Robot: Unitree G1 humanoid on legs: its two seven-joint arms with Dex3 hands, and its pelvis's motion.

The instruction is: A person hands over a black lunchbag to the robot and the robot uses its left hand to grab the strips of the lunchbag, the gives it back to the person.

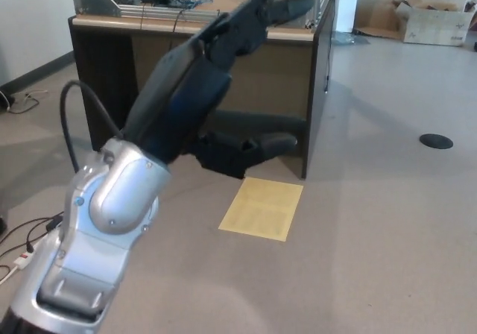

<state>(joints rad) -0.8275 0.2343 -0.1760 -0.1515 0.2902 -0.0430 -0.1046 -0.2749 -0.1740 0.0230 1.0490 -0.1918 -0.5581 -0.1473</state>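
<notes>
Reaching up and forward, the left hand (253, 144) hangs in front of the counter (223, 32), above the yellow sheet (262, 209) on the floor, fingers spread, holding nothing. No lunchbag or right hand shows.

Left arm (112, 222) — silver-grey casing at the lower segment, passing to a dark navy-black forearm. Left hand (238, 32): black throughout, with a black cable (71, 125) looping off the arm. Desk (223, 65) — dark brown, near-black side panels, a tan front panel and a light wood top edge. Frame (97, 2) on the desk: bare silver metal. Floor (373, 237): plain grey-beige, unpatterned. Sheet (262, 209) on the floor — pale yellow, faint lines of print. Disc (435, 142) set in the floor: black. Cardboard box (436, 24): off-white to tan. Power strip (19, 263): white, black leads.
</notes>
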